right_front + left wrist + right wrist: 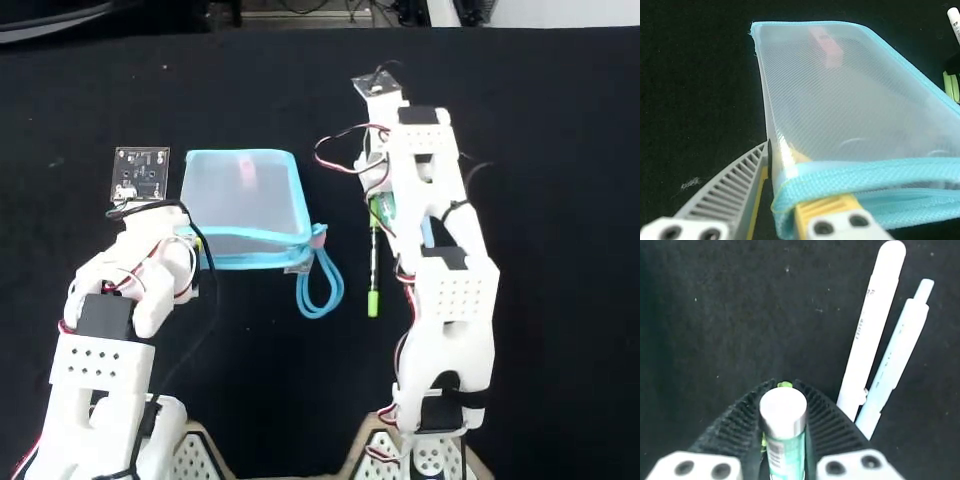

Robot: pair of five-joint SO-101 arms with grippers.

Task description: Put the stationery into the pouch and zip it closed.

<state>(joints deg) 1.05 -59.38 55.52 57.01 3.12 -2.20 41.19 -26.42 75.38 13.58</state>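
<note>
The pouch [240, 200] is see-through white mesh with a turquoise border. The surface [540, 120] is black. The green pen [374, 272] has a lime end; the white pen [872, 325] and the pale blue pen [897, 352] are plain.

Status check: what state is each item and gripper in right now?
pouch: unzipped, corner clamped
left gripper: shut on pouch corner
right gripper: shut on teal tube
green pen: lying on table, not in pouch
white pen: lying on table
light-blue pen: lying beside white pen
</note>
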